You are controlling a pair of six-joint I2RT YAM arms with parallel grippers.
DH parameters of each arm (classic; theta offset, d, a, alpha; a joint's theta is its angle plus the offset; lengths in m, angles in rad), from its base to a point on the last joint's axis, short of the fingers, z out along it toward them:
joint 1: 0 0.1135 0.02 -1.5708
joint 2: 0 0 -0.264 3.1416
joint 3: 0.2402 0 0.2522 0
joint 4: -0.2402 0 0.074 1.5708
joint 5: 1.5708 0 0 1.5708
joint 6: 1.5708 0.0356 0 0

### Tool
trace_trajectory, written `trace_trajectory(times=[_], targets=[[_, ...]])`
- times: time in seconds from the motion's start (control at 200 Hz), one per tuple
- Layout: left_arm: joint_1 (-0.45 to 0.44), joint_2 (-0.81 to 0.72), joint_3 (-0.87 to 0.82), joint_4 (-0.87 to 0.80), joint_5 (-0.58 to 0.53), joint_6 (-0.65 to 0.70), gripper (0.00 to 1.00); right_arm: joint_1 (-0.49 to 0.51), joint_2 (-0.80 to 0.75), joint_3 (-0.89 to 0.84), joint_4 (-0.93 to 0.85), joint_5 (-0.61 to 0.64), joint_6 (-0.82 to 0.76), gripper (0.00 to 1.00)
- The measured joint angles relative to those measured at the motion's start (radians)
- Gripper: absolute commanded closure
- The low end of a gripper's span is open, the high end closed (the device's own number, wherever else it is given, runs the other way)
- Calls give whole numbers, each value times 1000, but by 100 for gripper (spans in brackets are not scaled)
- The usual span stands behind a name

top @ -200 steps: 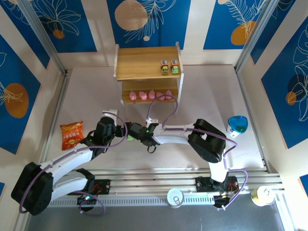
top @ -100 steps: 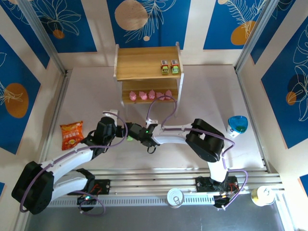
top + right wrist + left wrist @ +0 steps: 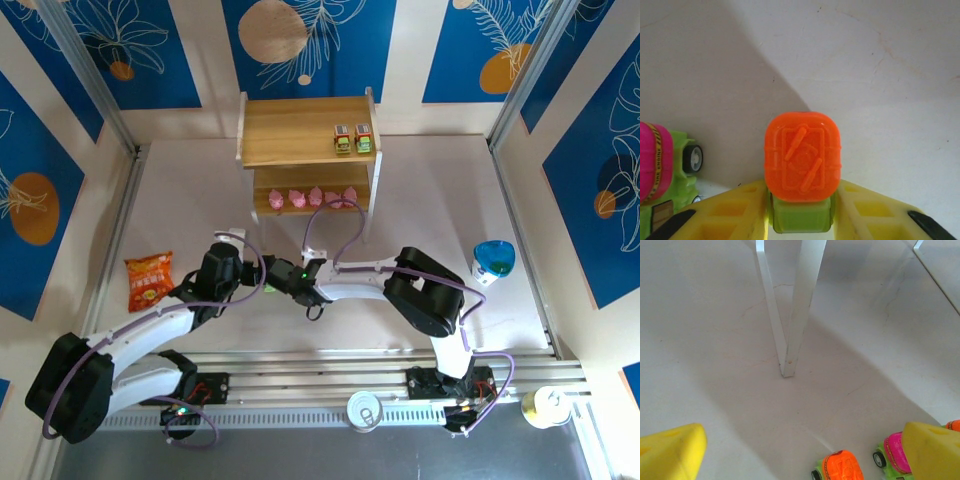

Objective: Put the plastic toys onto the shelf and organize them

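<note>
My right gripper (image 3: 800,220) is shut on a green toy car with an orange top (image 3: 802,157); its yellow fingers (image 3: 740,212) press the car's green body from both sides, just above the table. A magenta-topped car (image 3: 657,165) stands to its left. My left gripper (image 3: 800,452) is open, its yellow fingertips (image 3: 670,455) wide apart, with an orange-topped car (image 3: 840,467) and a magenta-topped car (image 3: 896,452) at the bottom between them. Both grippers (image 3: 255,283) (image 3: 283,280) meet in front of the shelf (image 3: 290,150). Two cars (image 3: 352,139) sit on its top board, several pink figures (image 3: 312,198) on the lower one.
A white shelf leg (image 3: 790,340) stands straight ahead of my left gripper. An orange-red snack bag (image 3: 148,279) lies at the left, and a blue bowl (image 3: 493,258) at the right. Bare table stretches between the shelf and the bowl.
My right gripper's fingers have closed in on the orange-topped car. Both arms have barely moved, and the left gripper stays wide open.
</note>
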Motion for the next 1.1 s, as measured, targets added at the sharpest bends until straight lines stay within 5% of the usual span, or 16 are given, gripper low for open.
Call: trace_trajectory(times=[0.635,1.1], targets=[[-7,13,0,27,51,16,0,14,-296,-73,-44,56,-195,68],[-145,39,12,29,-4,103,0,39,-508,-27,-229,85,-261,68]])
